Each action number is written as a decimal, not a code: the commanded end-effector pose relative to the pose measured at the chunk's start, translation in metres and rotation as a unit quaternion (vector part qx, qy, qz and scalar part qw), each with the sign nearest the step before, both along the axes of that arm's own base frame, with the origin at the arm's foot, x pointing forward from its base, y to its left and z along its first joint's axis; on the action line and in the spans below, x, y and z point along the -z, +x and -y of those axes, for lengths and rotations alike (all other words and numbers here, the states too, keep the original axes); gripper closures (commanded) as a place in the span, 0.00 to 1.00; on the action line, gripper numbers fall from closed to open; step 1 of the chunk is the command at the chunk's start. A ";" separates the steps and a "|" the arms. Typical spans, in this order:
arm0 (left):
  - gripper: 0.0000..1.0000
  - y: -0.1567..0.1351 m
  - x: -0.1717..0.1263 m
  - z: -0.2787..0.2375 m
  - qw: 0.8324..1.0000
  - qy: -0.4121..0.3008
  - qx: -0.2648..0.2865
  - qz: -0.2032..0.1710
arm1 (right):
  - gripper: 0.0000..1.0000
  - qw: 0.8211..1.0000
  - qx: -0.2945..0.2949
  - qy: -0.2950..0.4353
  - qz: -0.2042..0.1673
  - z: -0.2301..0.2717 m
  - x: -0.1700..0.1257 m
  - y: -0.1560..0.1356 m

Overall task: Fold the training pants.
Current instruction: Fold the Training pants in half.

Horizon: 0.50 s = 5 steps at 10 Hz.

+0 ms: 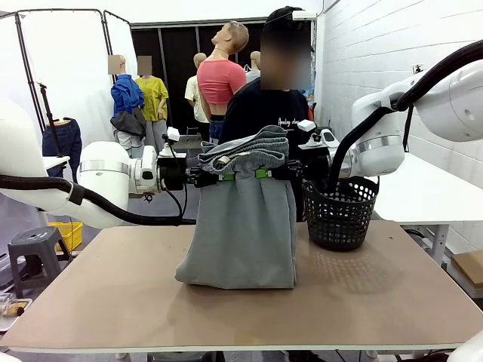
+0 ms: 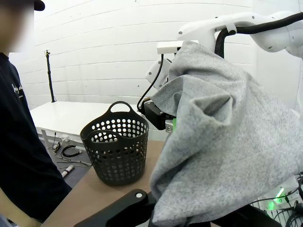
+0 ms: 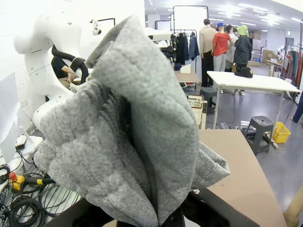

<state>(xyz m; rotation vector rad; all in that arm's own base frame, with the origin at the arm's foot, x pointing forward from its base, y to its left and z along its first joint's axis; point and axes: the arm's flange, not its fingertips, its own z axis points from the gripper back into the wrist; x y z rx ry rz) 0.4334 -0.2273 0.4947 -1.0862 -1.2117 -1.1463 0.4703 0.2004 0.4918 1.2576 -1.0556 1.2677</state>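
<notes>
The training pants are soft, light grey cloth. They hang in the air like a wide curtain, and their bottom edge rests on the brown table. At the top, the bunched waistband flops over in thick folds.

The left gripper pinches the top of the pants on one side, squeezed tight on the cloth. The right gripper pinches the other side the same way. Little green pads peek out at the cloth's top edge.

A black basket full of round holes stands on the table just beside the pants. A person in a dark shirt stands behind the pants.

The front view shows the whole flat sheet of the pants. The left wrist view shows the cloth up close; it looks fuzzy and speckled, and lumpy with folds. The basket's looped handle shows there too, and a white brick wall behind. The right wrist view shows the cloth standing up in a tall, pointed fold, and far off a white table.
</notes>
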 end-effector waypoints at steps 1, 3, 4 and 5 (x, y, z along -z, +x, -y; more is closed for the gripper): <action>1.00 -0.001 -0.003 0.001 1.000 0.004 0.002 0.009 | 1.00 1.000 -0.002 0.003 0.003 0.000 0.000 -0.002; 1.00 -0.001 -0.003 0.001 1.000 0.004 0.002 0.009 | 1.00 1.000 -0.002 0.003 0.003 0.000 0.000 -0.002; 1.00 -0.001 -0.003 0.001 1.000 0.004 0.002 0.009 | 1.00 1.000 -0.002 0.003 0.003 0.000 0.000 -0.002; 1.00 -0.001 -0.003 0.001 1.000 0.004 0.002 0.009 | 1.00 1.000 -0.002 0.003 0.003 0.000 0.000 -0.002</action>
